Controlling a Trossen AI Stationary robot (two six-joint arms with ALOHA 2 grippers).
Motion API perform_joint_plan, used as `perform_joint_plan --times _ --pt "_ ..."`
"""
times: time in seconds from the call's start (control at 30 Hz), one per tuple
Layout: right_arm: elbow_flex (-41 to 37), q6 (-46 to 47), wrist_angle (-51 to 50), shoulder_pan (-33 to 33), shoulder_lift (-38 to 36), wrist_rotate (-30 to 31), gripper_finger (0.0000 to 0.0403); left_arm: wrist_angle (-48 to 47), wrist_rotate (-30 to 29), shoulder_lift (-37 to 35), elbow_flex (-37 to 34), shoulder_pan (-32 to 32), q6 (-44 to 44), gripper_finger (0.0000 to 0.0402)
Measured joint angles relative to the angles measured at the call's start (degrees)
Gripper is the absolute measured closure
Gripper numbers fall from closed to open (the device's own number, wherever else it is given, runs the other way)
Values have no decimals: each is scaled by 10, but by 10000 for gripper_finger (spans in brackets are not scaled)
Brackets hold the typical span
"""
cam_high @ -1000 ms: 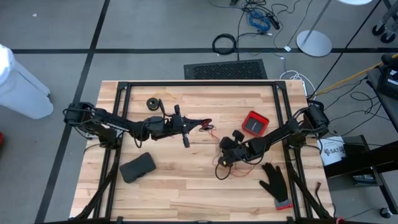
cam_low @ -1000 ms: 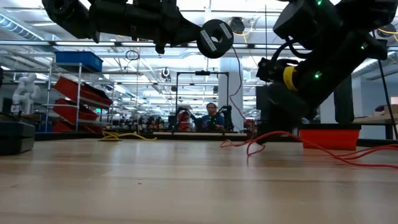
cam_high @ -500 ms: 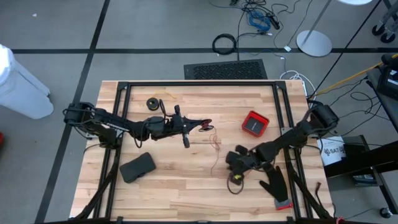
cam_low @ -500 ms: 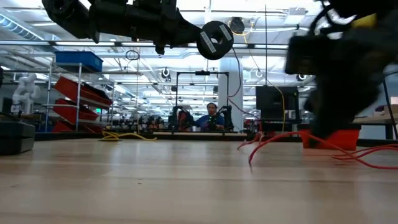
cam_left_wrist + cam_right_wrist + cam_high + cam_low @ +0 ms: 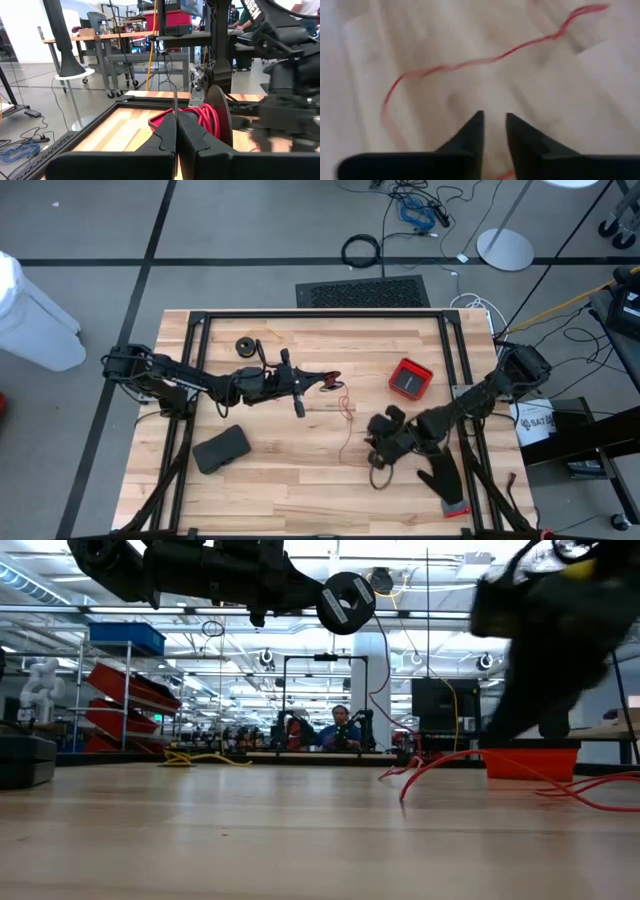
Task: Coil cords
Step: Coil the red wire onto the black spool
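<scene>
Red cord [image 5: 345, 430] runs loose over the middle of the wooden table [image 5: 300, 480], trailing from a small black spool [image 5: 331, 383] toward the table's right side (in the low view it loops across the boards in front of a red box [image 5: 530, 760]). Left gripper [image 5: 318, 383] hangs above the table centre, its fingers [image 5: 167, 137] pressed together, the spool wound with red cord just beside them. Right gripper [image 5: 378, 455] hovers low over the boards near a black glove [image 5: 440, 470], its fingers [image 5: 472, 132] slightly apart and holding nothing, a wavy length of red cord on the wood ahead. Second black spool [image 5: 245, 345] sits near the far left edge, its thin yellow cord looping out beside it.
</scene>
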Motion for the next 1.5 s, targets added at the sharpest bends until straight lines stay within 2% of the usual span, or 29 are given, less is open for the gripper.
perform_joint_plan --times 0.23,0.4,0.53,0.8,1.0,1.27,1.37,1.5 --pt "0 -33 50 -75 6 -34 210 -1 0 0 0 0 0 401" --pt "-7 -32 74 -100 7 -39 184 -1 0 0 0 0 0 401" --pt "-56 -13 174 -114 7 -49 190 -1 0 0 0 0 0 401" --pt "-130 20 294 -121 7 -42 197 -1 0 0 0 0 0 401" --pt "-131 16 323 -121 18 -44 196 -1 0 0 0 0 0 401" --pt "-124 19 434 -127 115 -44 210 -1 1 0 0 0 0 401" --pt "-124 7 460 -132 130 -39 232 -1 0 0 0 0 0 401" --pt "-125 -20 454 -132 119 -51 293 -7 0 0 0 0 0 401"
